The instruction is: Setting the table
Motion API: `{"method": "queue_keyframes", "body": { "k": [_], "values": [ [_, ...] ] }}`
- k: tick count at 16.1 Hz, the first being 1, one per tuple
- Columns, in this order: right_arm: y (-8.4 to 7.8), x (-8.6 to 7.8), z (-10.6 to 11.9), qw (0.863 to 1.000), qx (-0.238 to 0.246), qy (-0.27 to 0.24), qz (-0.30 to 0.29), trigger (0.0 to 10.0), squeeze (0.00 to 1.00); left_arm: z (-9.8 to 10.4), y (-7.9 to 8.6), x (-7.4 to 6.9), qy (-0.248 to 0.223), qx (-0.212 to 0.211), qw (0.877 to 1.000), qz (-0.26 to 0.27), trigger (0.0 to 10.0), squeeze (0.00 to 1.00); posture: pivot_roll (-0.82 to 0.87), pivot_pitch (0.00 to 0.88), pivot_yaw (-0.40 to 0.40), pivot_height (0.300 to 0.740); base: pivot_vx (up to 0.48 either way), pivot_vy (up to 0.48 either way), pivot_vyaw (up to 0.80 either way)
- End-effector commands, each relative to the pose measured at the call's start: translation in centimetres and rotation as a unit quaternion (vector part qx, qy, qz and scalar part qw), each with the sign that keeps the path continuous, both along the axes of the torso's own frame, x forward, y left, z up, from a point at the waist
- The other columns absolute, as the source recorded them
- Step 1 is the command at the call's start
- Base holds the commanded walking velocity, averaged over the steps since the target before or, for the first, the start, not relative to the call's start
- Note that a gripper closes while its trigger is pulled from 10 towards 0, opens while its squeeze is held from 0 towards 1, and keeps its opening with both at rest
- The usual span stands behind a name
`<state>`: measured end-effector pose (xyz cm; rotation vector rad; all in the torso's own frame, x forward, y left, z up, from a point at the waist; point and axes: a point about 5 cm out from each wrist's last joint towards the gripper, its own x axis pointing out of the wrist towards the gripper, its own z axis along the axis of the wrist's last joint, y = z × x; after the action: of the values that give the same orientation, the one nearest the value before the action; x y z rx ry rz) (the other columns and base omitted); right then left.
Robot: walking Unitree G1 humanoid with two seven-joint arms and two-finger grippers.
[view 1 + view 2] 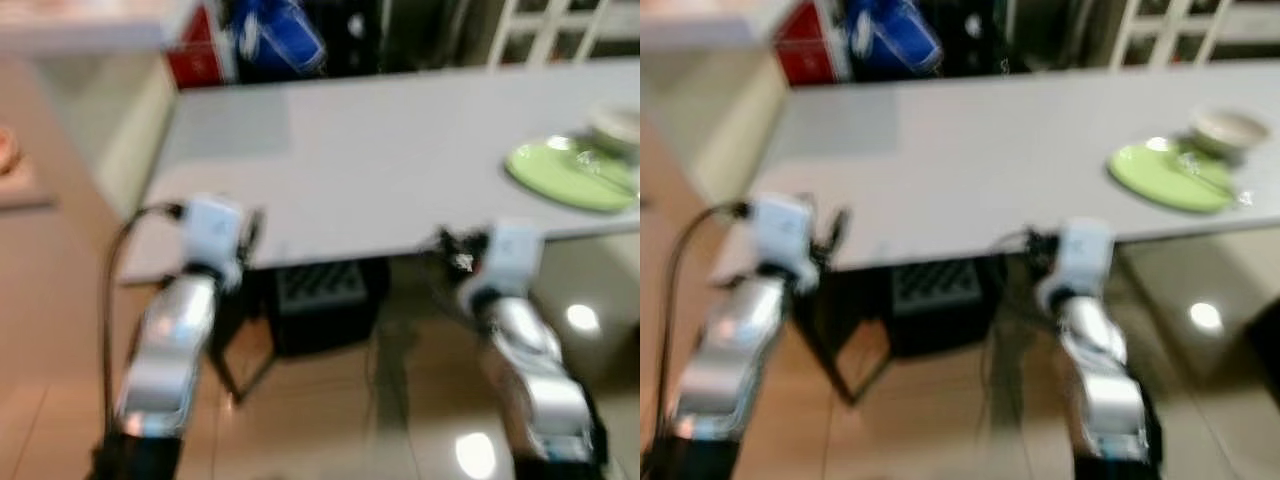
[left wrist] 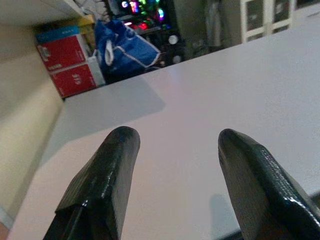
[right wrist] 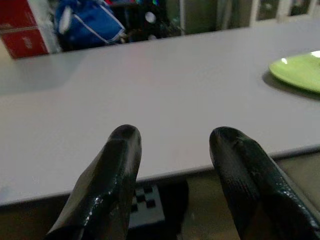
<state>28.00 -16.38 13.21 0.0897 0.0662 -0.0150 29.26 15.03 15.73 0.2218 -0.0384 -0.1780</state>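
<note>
Currently both grippers hovering at near edge of long grey tabletop [image 1: 400, 150] — left gripper [image 2: 172, 145] and right gripper [image 3: 172, 137] gaping wide, empty; round lime-green plate [image 1: 1170, 175] sitting at table's far right, small white bowl [image 1: 1230, 128] just beside.

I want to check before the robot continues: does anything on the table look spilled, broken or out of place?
Nothing stands out. The green plate lies flat near the table's right end, with a white bowl just behind it. The head views are blurred, so small details cannot be judged.

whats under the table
Under the white table, near its front edge, sits a dark crate-like box with a checkered top, on the tiled floor. Further back, the tabletop covers whatever lies beneath.
</note>
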Motion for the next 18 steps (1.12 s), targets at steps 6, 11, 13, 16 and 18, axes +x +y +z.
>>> {"method": "queue_keyframes", "body": {
  "k": [6, 11, 13, 16, 18],
  "values": [
    [0.7, 0.4, 0.9, 0.999, 0.031, -0.016, 0.017, 10.0, 1.0, 0.5, 1.1, 0.5, 0.014, -0.012, 1.0, 0.013, 10.0, 1.0, 0.0, 0.0, 0.018, 0.74, 0.0, 0.458, 0.0],
    [0.8, 0.5, 0.5, 1.0, -0.007, -0.002, 0.015, 10.0, 0.0, 1.3, 2.1, 0.8, -0.01, 0.009, 0.999, 0.036, 10.0, 0.0, 0.0, 0.0, 0.012, 0.74, 0.0, 0.453, 0.0],
    [0.8, 0.6, 0.5, 1.0, -0.001, 0.001, 0.019, 10.0, 0.0, 1.7, 2.3, 0.8, -0.017, 0.009, 0.999, 0.037, 10.0, 0.0, 0.01, 0.0, 0.011, 0.74, 0.0, 0.471, -0.65],
    [1.0, 0.7, 0.6, 1.0, -0.005, -0.002, 0.019, 10.0, 0.0, 2.2, 2.4, 0.9, -0.029, 0.011, 0.999, 0.039, 10.0, 0.0, 0.01, 0.0, 0.01, 0.74, 0.0, 0.48, -0.8],
    [1.2, 0.7, 0.8, 1.0, -0.007, -0.004, 0.023, 10.0, 0.0, 2.4, 2.7, 1.0, -0.035, 0.017, 0.998, 0.043, 10.0, 0.0, 0.01, 0.0, 0.007, 0.74, 0.0, 0.48, -0.8]
  ]
}}
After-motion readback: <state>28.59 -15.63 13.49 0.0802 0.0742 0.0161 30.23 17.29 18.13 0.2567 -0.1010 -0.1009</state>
